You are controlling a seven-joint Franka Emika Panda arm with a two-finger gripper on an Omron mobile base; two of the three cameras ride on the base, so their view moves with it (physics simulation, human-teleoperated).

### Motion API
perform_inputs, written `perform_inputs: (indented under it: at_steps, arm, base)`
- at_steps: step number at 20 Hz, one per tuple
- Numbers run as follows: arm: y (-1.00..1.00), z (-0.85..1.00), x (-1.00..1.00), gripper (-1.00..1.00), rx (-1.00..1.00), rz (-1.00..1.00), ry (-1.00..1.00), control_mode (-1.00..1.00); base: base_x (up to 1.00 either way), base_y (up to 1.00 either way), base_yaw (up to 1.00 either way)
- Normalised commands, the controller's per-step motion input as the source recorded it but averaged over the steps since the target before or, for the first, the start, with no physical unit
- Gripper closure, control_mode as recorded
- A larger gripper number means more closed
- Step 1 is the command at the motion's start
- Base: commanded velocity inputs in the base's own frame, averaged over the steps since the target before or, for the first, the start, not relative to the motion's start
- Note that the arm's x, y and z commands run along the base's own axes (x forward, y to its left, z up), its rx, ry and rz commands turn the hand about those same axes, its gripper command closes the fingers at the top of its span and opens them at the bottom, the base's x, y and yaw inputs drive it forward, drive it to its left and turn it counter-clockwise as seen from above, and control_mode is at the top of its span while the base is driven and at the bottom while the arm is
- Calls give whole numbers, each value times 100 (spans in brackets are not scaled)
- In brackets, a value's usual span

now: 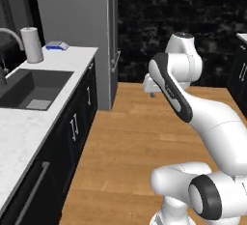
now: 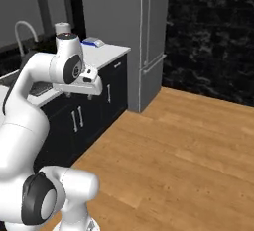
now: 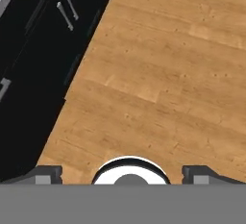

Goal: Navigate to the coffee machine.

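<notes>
The coffee machine is out of view. My arm is folded up over the wooden floor (image 1: 130,137), beside the dark cabinets. The gripper (image 1: 151,88) hangs at about counter height and points down at the floor; the right base view has it (image 2: 92,85) in front of the cabinet doors. In the hand view the two fingertips (image 3: 48,173) stand far apart, so the gripper (image 3: 122,174) is open with nothing between them.
A white marble counter (image 1: 72,57) runs along the left, holding a dark sink (image 1: 30,90), a faucet (image 1: 12,36), a white cylinder (image 1: 32,44) and a small blue and white object (image 1: 57,46). A tall grey fridge (image 1: 91,26) stands beyond it, before a dark brick wall (image 1: 183,7). Another counter edge (image 1: 242,37) shows far right.
</notes>
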Motion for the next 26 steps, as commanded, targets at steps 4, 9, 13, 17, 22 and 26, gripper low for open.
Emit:
perform_inputs:
  at_steps: [4, 9, 13, 17, 22, 26]
  arm:
    - [0, 0, 0, -100, 0, 0, 0, 100]
    - [0, 0, 0, -100, 0, 0, 0, 100]
    - [0, 0, 0, -100, 0, 0, 0, 100]
    - [0, 0, 0, -100, 0, 0, 0, 100]
    - [0, 0, 0, -100, 0, 0, 0, 100]
    - [0, 0, 0, -100, 0, 0, 0, 100]
  base:
    - [0, -74, -44]
    - [0, -73, -43]
    - [0, -65, -42]
    - [0, -41, -39]
    - [14, 3, -3]
    - [65, 33, -3]
